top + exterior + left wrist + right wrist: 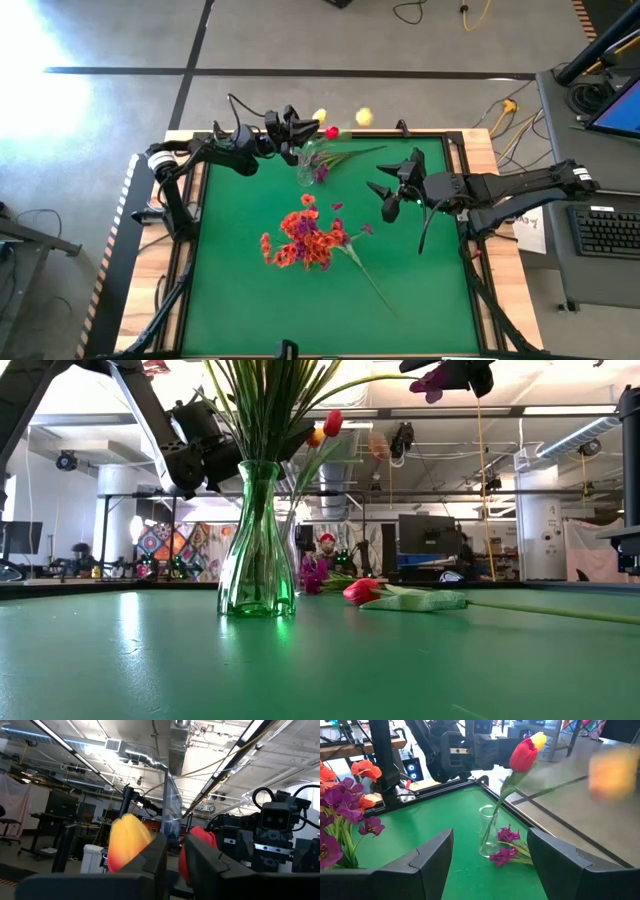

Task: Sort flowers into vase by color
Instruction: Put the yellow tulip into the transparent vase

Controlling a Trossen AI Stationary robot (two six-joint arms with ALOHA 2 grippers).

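The small clear vase (488, 837) stands near the table's far edge with a red tulip (522, 755) upright in it and yellow tulips (320, 115) beside that. My left gripper (173, 855) is raised at the tulip heads (303, 127). Its fingers stand a narrow gap apart, with the yellow head (127, 840) past one finger and the red head (200, 845) past the other. Purple sprays (507, 845) lie at the vase's foot. A bunch of orange-red and purple sprays (310, 235) stands in a green glass vase mid-table. My right gripper (490, 855) hangs open above the mat (385, 195), right of the bunch, holding nothing. My left gripper reaches the red tulip from the table's left, just below its head (512, 775). Nothing shows in the narrow gap between its fingers. Its own fingers hide the stem, so I cannot tell whether it touches the tulip.
In the low view a red tulip (362, 592) lies flat on the green mat beside the vase (257, 550). Purple blooms (365, 228) stick out at the standing bunch's right side. The mat's near half (300, 310) is bare. A raised rim (440, 135) borders the table.
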